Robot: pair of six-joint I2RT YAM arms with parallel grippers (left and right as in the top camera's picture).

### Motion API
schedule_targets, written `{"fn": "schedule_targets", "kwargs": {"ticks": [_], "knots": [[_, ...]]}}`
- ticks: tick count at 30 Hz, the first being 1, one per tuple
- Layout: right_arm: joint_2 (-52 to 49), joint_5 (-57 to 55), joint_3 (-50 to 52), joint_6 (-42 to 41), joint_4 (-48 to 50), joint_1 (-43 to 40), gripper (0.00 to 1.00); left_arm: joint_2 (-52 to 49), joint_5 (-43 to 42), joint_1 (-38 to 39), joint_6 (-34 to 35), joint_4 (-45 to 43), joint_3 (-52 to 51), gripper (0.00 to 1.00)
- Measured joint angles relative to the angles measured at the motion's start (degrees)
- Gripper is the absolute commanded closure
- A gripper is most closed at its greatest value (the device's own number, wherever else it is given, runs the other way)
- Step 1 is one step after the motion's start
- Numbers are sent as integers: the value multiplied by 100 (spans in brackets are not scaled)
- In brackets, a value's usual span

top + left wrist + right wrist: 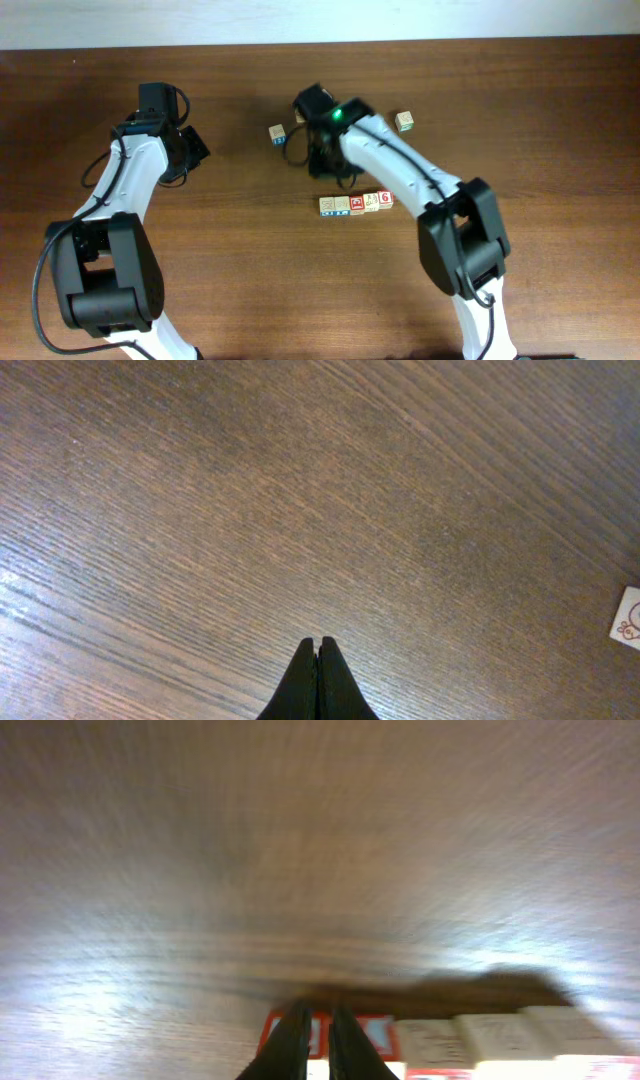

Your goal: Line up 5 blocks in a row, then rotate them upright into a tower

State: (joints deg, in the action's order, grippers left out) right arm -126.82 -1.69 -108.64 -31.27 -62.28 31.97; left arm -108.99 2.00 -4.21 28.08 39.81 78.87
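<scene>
Several pale-wood blocks (356, 204) lie in a tight row at mid-table, and the right-end one shows a red "6" (385, 200). My right gripper (328, 178) hangs just behind the row's left end. In the right wrist view its fingers (314, 1012) stand a narrow gap apart with nothing between them. They sit in front of a red-bordered block (375, 1032), and more pale blocks (490, 1035) run off to the right. That view is blurred. My left gripper (195, 150) is far to the left over bare wood, its fingers (319, 645) pressed together and empty.
A loose cube with a blue face (277, 134) sits behind the row on the left, and its corner shows at the left wrist view's right edge (628, 618). A green-printed cube (404, 121) lies at the back right. The right arm reaches over the table's middle.
</scene>
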Motion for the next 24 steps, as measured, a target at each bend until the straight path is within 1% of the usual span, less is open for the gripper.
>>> {"fn": "schedule_targets", "kwargs": {"ticks": [3, 4, 8, 10, 14, 16, 19, 24], "knots": [[13, 133, -450, 201, -452, -352, 96, -7, -4, 2, -4, 210, 127, 100], [15, 269, -490, 302, -479, -472, 96, -9, 2, 22, -72, 463, 282, 100], [15, 1386, -498, 999, -584, -1165, 96, -9, 0, 247, -417, 957, 739, 99], [15, 1853, -501, 1408, -887, -1622, 96, -11, -13, 457, -516, 1047, 837, 100], [15, 2140, -501, 2041, -1346, -2181, 96, -11, -245, 719, -579, 1104, 837, 100], [15, 2153, -498, 2192, -1366, -2264, 96, -11, -306, 787, -529, 1091, 837, 100], [15, 2083, -407, 2312, -1196, -2173, 96, -11, -332, 925, -444, 929, 837, 99], [20, 1888, 280, 2151, -544, -1753, 96, -11, -350, 1237, -297, 767, 839, 99]]}}
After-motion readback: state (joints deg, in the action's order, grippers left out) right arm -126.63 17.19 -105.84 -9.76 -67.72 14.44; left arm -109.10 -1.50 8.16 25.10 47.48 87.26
